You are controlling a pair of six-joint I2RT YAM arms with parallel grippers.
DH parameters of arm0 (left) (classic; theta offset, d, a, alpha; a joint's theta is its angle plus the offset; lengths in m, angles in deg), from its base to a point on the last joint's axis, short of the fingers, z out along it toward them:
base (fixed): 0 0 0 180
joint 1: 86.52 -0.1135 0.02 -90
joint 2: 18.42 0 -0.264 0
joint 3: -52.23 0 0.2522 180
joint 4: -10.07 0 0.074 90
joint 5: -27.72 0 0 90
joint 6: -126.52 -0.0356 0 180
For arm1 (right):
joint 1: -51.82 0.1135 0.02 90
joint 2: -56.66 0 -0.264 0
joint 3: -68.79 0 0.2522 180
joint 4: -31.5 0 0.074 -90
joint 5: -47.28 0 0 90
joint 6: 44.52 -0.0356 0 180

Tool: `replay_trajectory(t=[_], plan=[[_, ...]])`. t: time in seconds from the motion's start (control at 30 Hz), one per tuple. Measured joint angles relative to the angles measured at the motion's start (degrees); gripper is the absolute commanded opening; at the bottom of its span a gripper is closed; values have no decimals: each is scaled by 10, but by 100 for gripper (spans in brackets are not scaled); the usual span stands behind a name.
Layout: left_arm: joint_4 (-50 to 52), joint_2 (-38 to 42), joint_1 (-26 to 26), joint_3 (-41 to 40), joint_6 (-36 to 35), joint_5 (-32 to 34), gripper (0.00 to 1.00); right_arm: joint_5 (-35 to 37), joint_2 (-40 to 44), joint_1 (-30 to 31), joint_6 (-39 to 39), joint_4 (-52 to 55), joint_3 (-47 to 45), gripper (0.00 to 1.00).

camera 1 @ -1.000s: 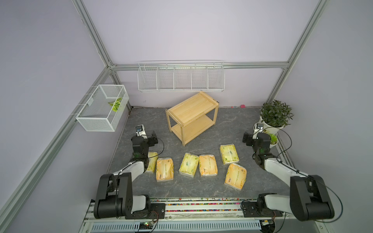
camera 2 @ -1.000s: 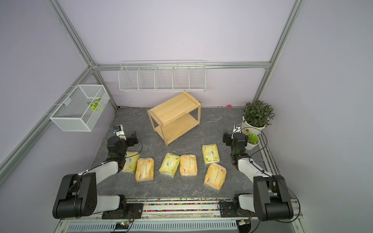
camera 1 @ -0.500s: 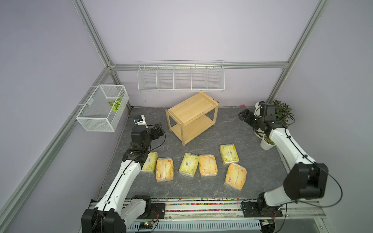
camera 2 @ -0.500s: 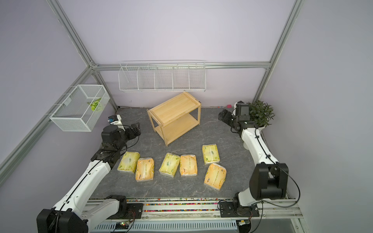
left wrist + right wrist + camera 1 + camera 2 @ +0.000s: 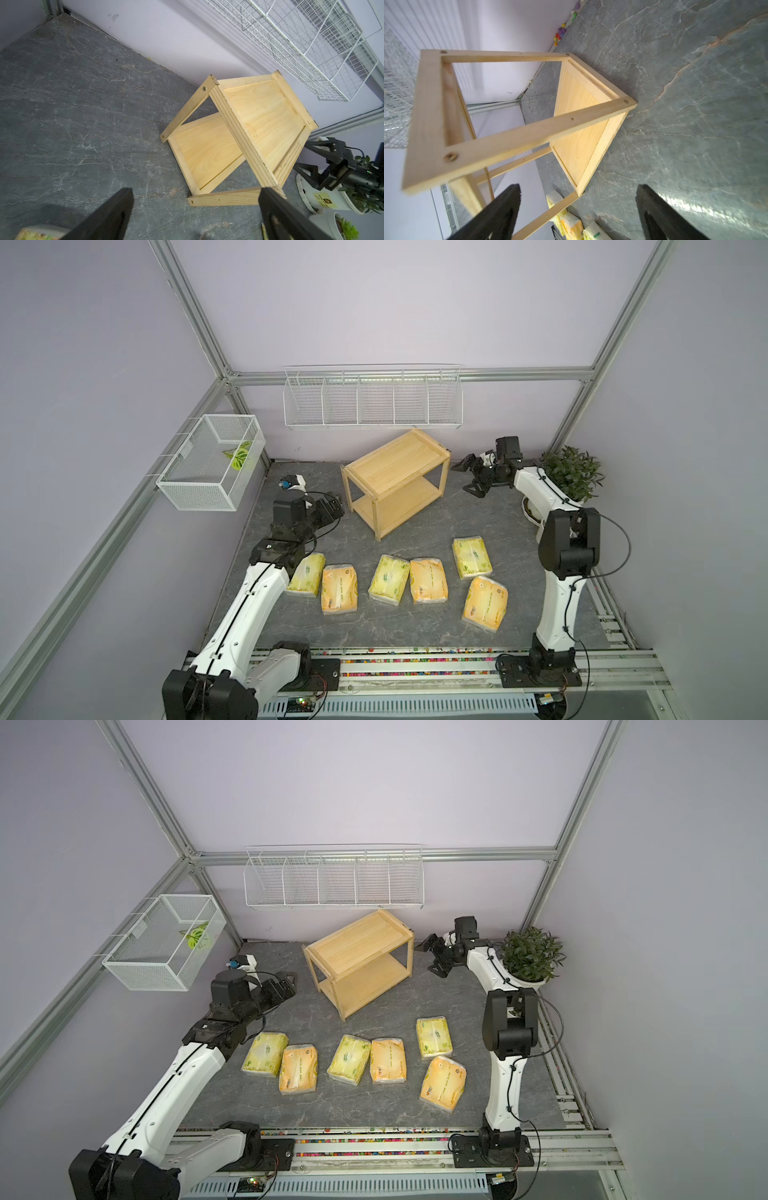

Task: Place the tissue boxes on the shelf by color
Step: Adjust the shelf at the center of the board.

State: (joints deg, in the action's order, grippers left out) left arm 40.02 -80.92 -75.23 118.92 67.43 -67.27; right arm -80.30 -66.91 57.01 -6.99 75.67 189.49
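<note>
Tissue boxes [image 5: 388,585] lie lengthwise toward the shelf [image 5: 395,464]; left pincer [image 5: 195,190], right pincer [image 5: 579,187] apart.

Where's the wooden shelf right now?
In both top views the shelf stands at back centre, below the white wire rack, between the left tool and the right tool.

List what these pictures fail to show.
- Leftmost yellow-green tissue pack: in a top view, left edge under the left arm.
- Print on the tissue packs: too small to read in both top views.
- Tissue packs in the right wrist view: cut by the picture's edge, crossed by a shelf leg.
- Plant pot: in a top view, mostly behind the right arm.
</note>
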Motion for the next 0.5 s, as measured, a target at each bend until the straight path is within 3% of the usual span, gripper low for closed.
replay_trajectory(t=[0.33, 0.5], plan=[[19, -63, 8, 40, 0, -13, 100, 5, -101, -1, -15, 70, 156, 92], [21, -82, 11, 54, 0, -13, 100, 6, -106, -4, -20, 76, 175, 93]])
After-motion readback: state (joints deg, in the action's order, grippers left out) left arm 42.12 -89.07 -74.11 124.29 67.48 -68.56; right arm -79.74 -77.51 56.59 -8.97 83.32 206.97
